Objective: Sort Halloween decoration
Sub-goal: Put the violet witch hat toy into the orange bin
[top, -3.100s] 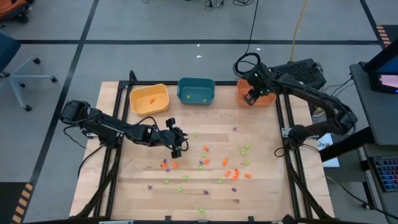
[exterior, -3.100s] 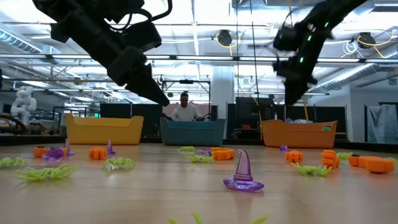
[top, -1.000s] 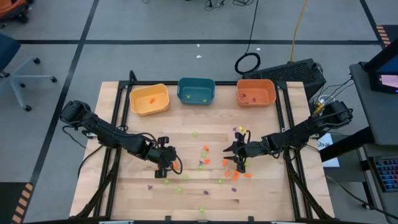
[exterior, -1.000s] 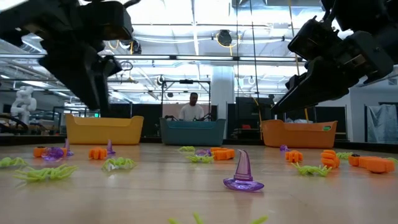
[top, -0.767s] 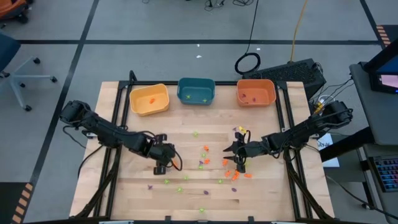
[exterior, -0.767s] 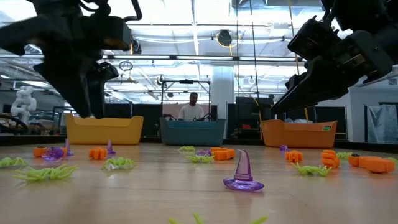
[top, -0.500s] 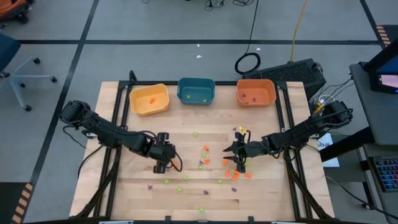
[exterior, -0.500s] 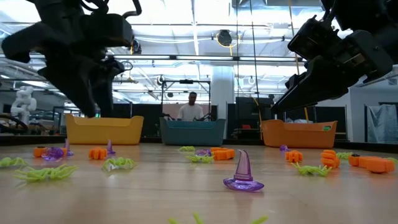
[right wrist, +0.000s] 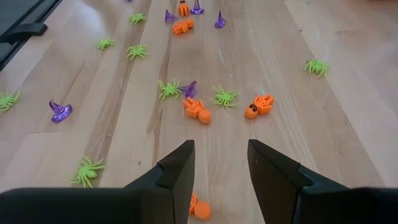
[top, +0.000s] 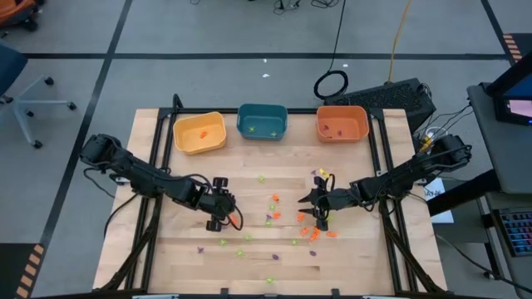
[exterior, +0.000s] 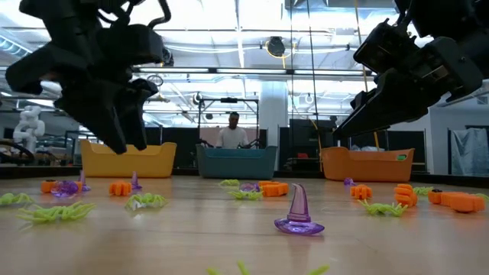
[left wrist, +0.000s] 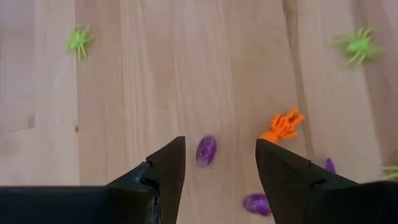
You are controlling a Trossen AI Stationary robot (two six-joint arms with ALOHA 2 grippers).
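high view: the small orange, light-green and purple plastic halloween trinkets [top: 287, 218] lie scattered over the middle of the pale wooden table [top: 357, 266]. a few more lie in the yellow plastic bin [top: 199, 133], the teal plastic bin [top: 263, 121] and the orange plastic bin [top: 342, 124] along the far edge. the left gripper [top: 224, 221] sits low, left of the scatter; the right gripper [top: 317, 209] sits low over its right part.

low view: a purple plastic witch hat [exterior: 298, 211] stands upright on the table. a person [exterior: 232, 131] shows behind the teal bin.

left wrist view: the left gripper's jaws stand apart and empty, with a purple oval trinket [left wrist: 206, 151] on the table between them.

right wrist view: the right gripper's jaws stand apart and empty above an orange trinket [right wrist: 198, 208].
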